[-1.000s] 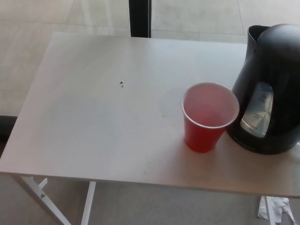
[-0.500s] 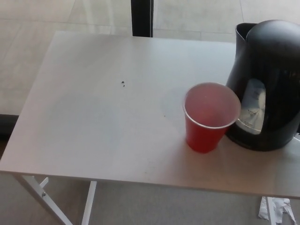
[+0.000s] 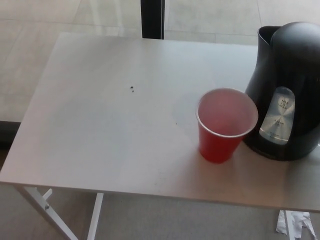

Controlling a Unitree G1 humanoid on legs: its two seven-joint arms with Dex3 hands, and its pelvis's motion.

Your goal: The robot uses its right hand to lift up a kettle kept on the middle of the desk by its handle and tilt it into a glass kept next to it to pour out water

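Note:
A black electric kettle stands upright on the right side of the white desk, its spout toward the back left and its clear water gauge facing me. Its right side and handle are cut off by the picture's edge. A red plastic cup stands just left of the kettle, close to its base, upright, with a pale inside. Neither of my hands shows in the head view.
A small dark speck lies on the desk left of centre. A dark post stands behind the desk's far edge. White desk legs show below the front edge, and crumpled paper lies on the floor at bottom right.
The kettle has turned on its base, so its water gauge now faces more toward me, and it has shifted slightly. The cup has stayed in place.

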